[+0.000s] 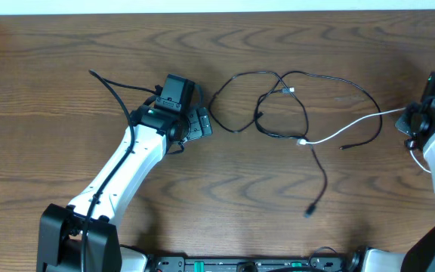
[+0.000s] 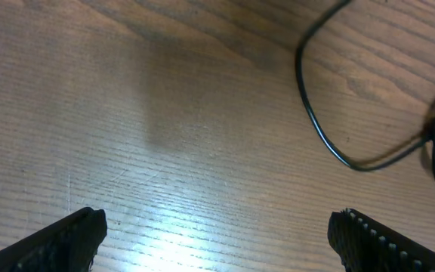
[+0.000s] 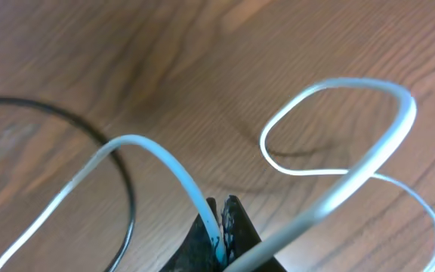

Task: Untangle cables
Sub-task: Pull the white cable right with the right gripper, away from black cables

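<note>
The long black cable (image 1: 281, 137) lies in loose overlapping loops at the table's middle, its tail ending in a plug (image 1: 308, 213) toward the front. The white cable (image 1: 361, 121) crosses the black loops and runs right to my right gripper (image 1: 408, 117). In the right wrist view that gripper (image 3: 223, 227) is shut on the white cable (image 3: 338, 181), which arcs in loops above the wood, with a black strand (image 3: 119, 166) to the left. My left gripper (image 1: 201, 121) stands open just left of the black loops. Its fingers (image 2: 74, 238) are wide apart over bare wood, the black cable (image 2: 316, 128) lying ahead.
The wooden table (image 1: 66, 45) has its back edge along the top of the overhead view. The left arm's thick black wire (image 1: 115, 94) arches over the table's left part. The arm bases stand along the front edge.
</note>
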`<action>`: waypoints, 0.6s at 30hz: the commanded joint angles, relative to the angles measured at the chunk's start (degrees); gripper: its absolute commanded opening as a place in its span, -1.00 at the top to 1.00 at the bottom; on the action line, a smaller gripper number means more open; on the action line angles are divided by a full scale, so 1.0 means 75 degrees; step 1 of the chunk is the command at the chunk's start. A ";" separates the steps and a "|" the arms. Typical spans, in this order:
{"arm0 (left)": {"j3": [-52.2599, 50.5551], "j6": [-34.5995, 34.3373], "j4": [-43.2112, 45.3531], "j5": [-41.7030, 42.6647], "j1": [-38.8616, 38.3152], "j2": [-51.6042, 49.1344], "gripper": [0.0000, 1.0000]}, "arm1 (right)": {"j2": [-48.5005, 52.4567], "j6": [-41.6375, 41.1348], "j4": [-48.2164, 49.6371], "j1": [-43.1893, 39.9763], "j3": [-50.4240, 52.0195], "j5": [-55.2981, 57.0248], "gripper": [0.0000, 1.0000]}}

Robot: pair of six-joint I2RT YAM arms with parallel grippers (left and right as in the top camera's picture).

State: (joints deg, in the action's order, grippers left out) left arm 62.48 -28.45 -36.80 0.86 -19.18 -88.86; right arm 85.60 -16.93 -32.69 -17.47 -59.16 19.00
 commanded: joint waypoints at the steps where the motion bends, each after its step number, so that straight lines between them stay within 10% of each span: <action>1: 0.0006 0.0047 0.0003 -0.0181 0.0017 0.0015 -0.97 | 0.0338 -0.0152 0.0428 -0.0131 0.0198 0.1212 0.98; 5: 0.0006 0.0044 0.0006 -0.0181 0.0017 0.0015 -0.98 | 0.0169 0.0411 0.0495 -0.0210 -0.0172 0.0166 0.98; 14: 0.0006 0.0047 0.0006 -0.0181 0.0017 0.0015 -0.99 | -0.1105 0.2069 0.1714 -0.0201 -0.1087 -1.0378 0.98; 18: 0.0006 0.0047 0.0006 -0.0181 0.0017 0.0015 -0.99 | -0.1734 0.2008 0.2742 -0.0286 -0.1096 -1.0465 0.98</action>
State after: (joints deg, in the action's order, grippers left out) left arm 62.48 -28.45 -36.80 0.86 -19.18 -88.86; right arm 75.99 -3.84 -13.43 -18.87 -66.30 -46.26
